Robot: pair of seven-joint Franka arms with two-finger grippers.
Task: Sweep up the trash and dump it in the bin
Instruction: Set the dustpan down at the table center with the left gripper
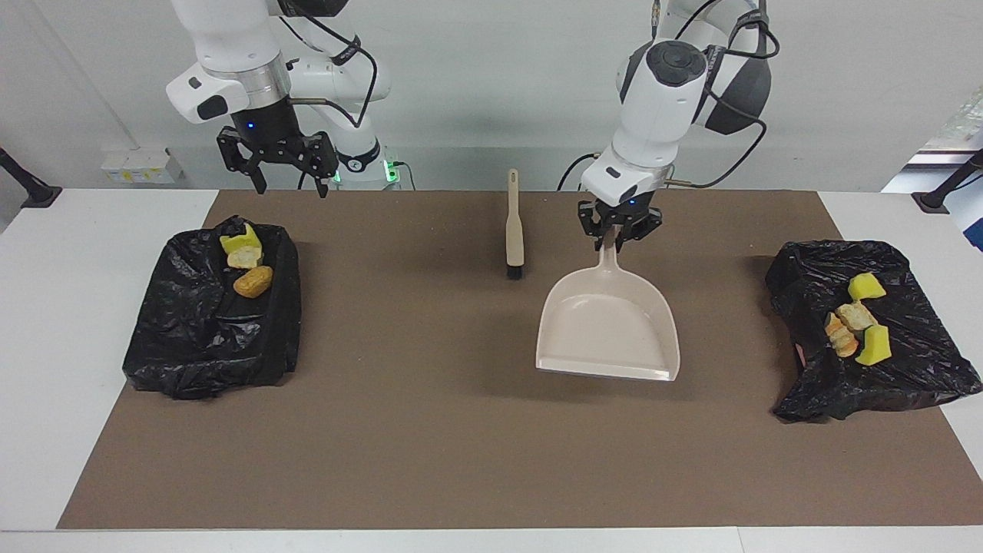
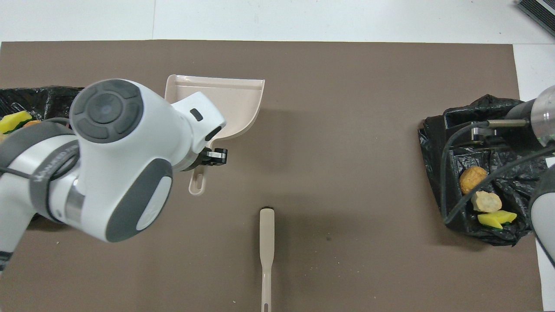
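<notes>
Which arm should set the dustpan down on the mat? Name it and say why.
Left. The left gripper is shut on the dustpan handle, holding it over the mat beside the brush. The right gripper waits open above the bin bag.

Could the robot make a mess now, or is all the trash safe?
The scraps lie inside the black bag at the left arm's end, so a light bump should not roll them out. The left tool holds the dustpan only by its thin handle, so the pan may tip or slip when set down. Swinging toward the brush could knock it. The right tool waits, open, above its own bag.
</notes>
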